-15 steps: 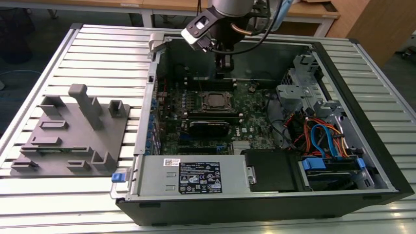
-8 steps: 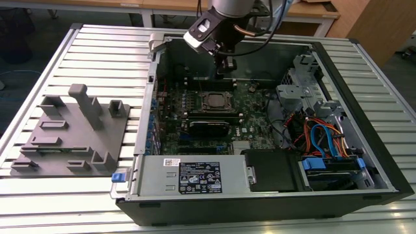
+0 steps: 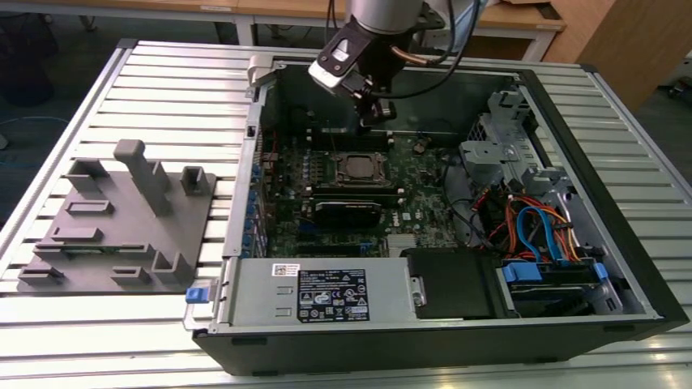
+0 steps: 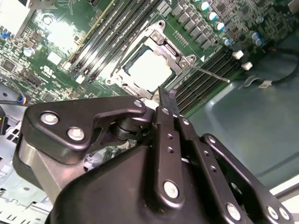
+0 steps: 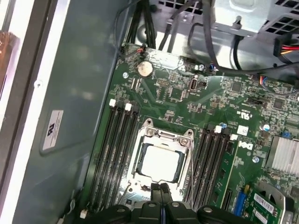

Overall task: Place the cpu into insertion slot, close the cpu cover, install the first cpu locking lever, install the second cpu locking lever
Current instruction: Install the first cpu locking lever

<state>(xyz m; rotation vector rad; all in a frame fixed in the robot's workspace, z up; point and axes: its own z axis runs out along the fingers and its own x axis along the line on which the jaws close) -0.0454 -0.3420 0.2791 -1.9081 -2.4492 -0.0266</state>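
- Computer case (image 3: 454, 344): lies open on its side on a slatted table. The insertion slot (image 3: 339, 170) sits near the middle of the green board (image 5: 187, 100) inside it.
- Arm (image 3: 378, 16): comes down steeply into the case from the side of the slot away from the grey box. The wrist is upright and the tool points down at the board.
- Grey box (image 3: 324, 296): inside the case, well apart from the slot. It carries a dark label and a small white one; the print is too small to read.
- Grey moulded plate (image 3: 108, 235): outside the case, well to the exterior view's left of the slot.
- Gripper (image 3: 375, 113): hangs above the board just beside the slot. In both wrist views (image 4: 166, 95) (image 5: 161, 188) the two thin fingers are pressed together with nothing between them, their tips at the slot's edge.
- Black memory slots (image 5: 114, 154): long rows flanking the slot on two sides.
- Cpu cover (image 5: 138, 161): lies flat over the slot, its window framing the chip.
- Cpu (image 5: 161, 163): seated in the slot, pale top showing through the window (image 4: 150, 70).
- Lever rod (image 4: 210, 74): a thin bare wire sticking out from a slot corner over the memory slots.
- White sticker (image 5: 52, 129): on the case wall, beyond the memory slots from the slot; illegible.
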